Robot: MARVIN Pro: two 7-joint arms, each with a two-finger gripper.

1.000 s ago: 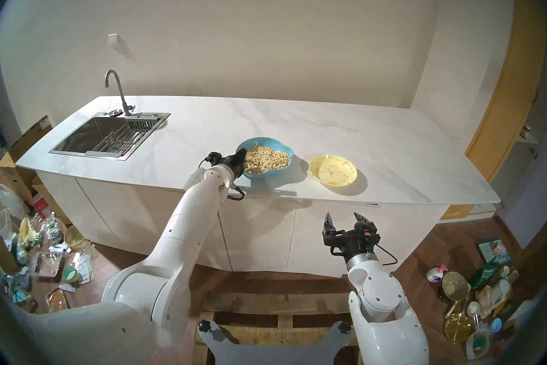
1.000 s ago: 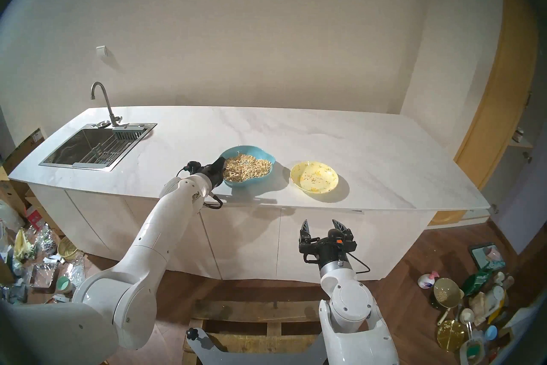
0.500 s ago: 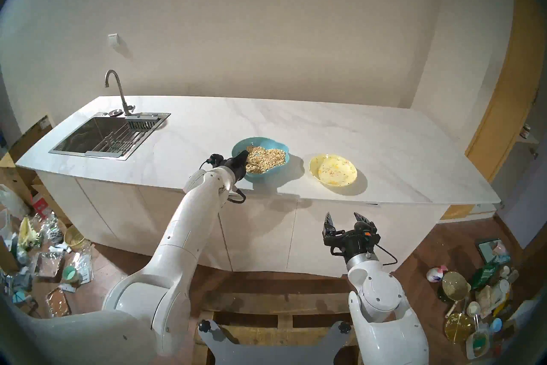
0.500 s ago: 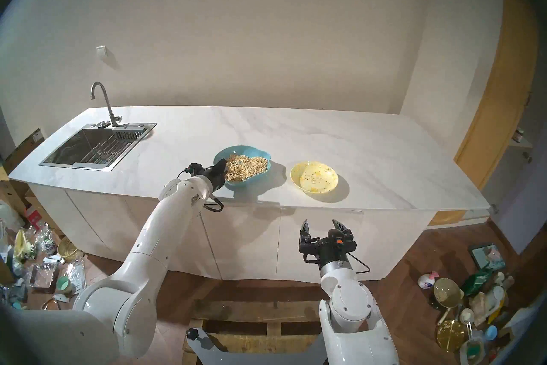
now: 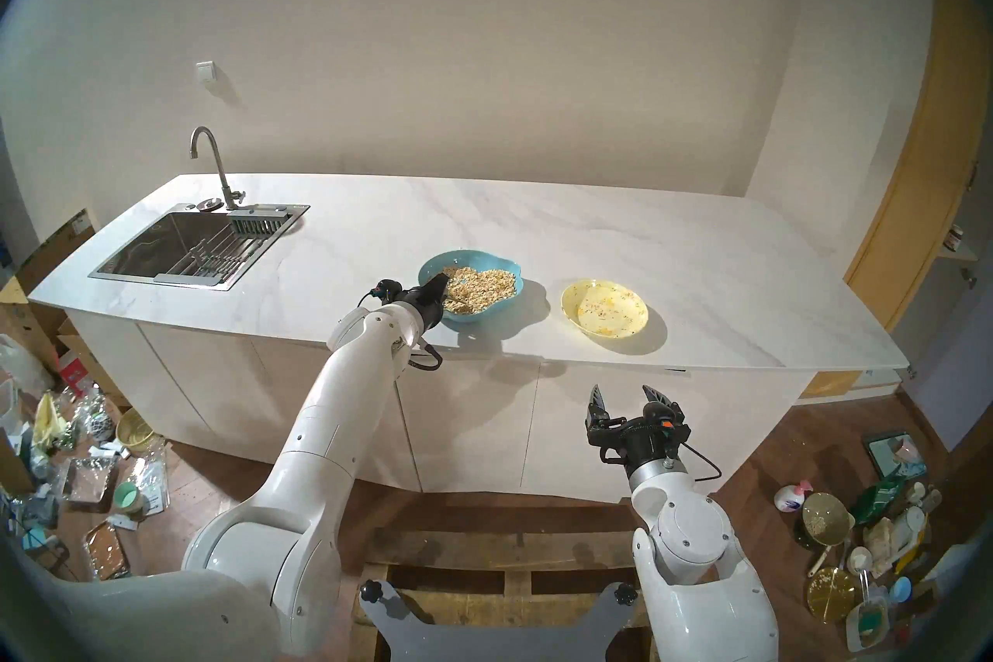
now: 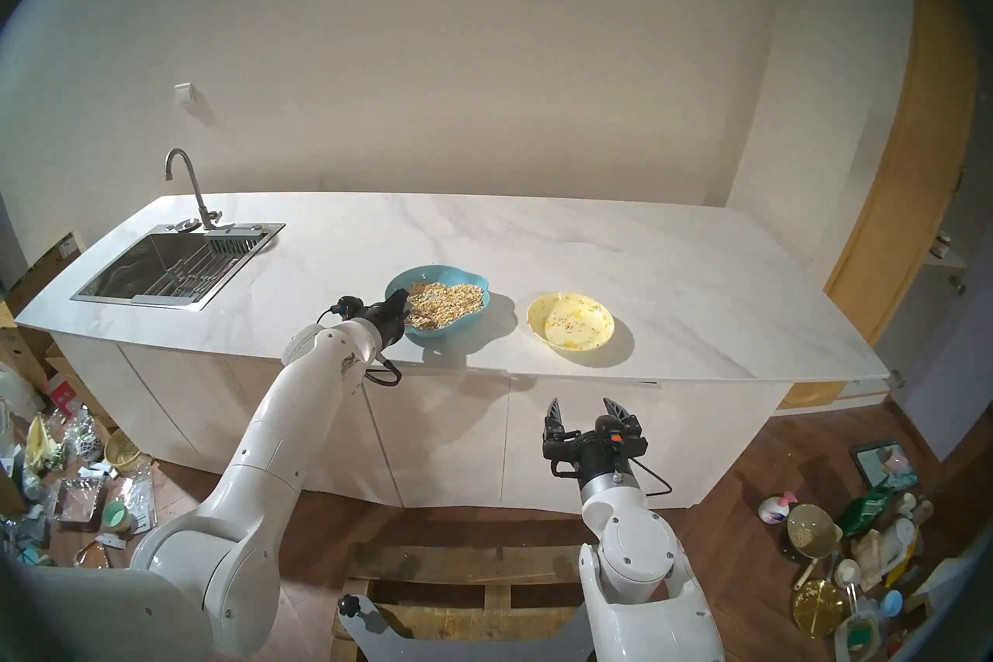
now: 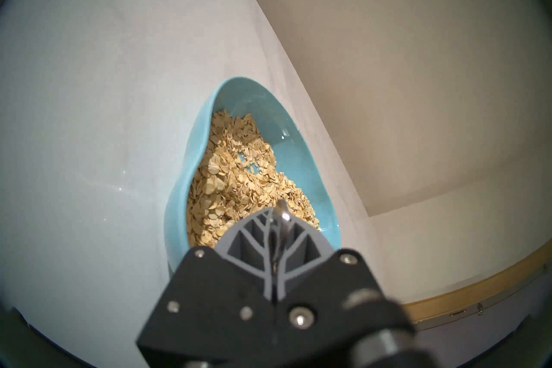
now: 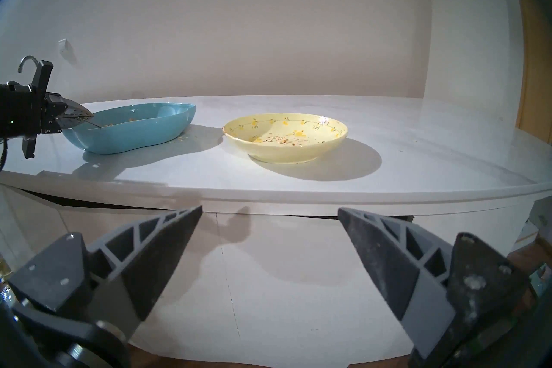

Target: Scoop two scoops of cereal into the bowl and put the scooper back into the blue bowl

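My left gripper [image 5: 441, 283] is pressed fully shut on the thin handle of the scooper [image 5: 461, 305], a slim silver spoon; in the left wrist view the metal handle [image 7: 282, 213] shows pinched between the closed grey fingers [image 7: 254, 236]; the gripper sits at the left rim of the blue bowl [image 5: 502, 263], pointing slightly downward, and the spoon's head lies among the cereal [image 5: 483, 287]; the cereal, pale tan flakes, heaps inside the blue bowl, whose rim is wavy; the blue bowl stands near the front edge of the countertop [image 5: 591, 225], about midway along it; just to its right, apart from it, sits the bowl [image 5: 604, 314], shallow and pale yellow with small floral marks, holding only a thin scatter of flecks, also close to the front edge; my right gripper [image 5: 626, 397] hangs in front of the countertop, below its front edge, jaws spread wide and holding nothing; a steel sink [image 5: 199, 242] with a tap occupies the far left corner of the countertop.
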